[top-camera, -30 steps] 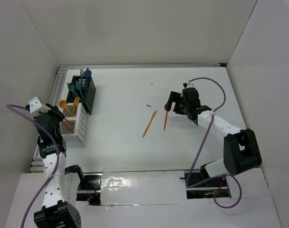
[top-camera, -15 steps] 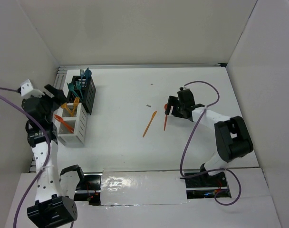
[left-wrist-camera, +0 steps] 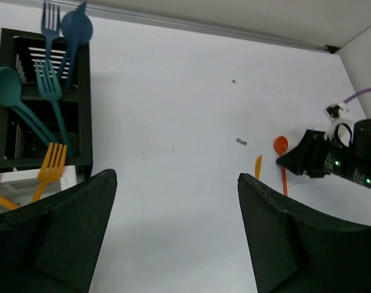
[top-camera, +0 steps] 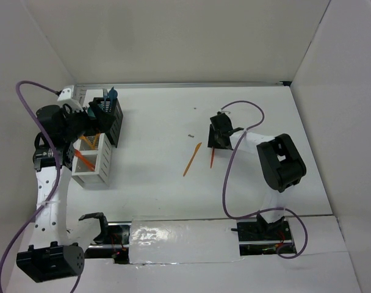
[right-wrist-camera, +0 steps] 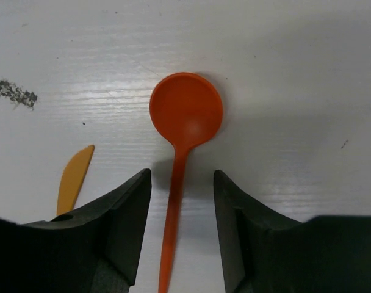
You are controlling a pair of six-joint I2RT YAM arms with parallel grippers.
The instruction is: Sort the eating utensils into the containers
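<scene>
Most of the sorting looks done. At 9 o'clock of the table (top-camera: 149, 183), the left gripper (left-wrist-camera: 176, 180) hangs just beside the bins, jaws wide with nothing between them. The black bin (left-wrist-camera: 42, 162) holds several blue and teal pieces (left-wrist-camera: 48, 85), upright or leaning. The white bin (top-camera: 94, 165), touching it at its 6 o'clock, holds an orange fork (left-wrist-camera: 51, 168) and other orange pieces, one of them slanted.

Two utensils are left, flat on the table near its centre and well apart from the bins: an orange knife (top-camera: 192, 159) and, just beside it at its 3 o'clock, an orange spoon (right-wrist-camera: 185, 113). They lie close but apart. The right gripper (right-wrist-camera: 180, 177) sits low over the spoon, jaws narrowly open and straddling the handle with a gap on each side, so nothing is gripped yet.

Two dark specks (top-camera: 190, 135) lie toward 12 o'clock of the knife, out of the way. The likelier troubles are the thin handle lying flat on the table, the knife close enough to be nudged, and the left arm crowding the bins.
</scene>
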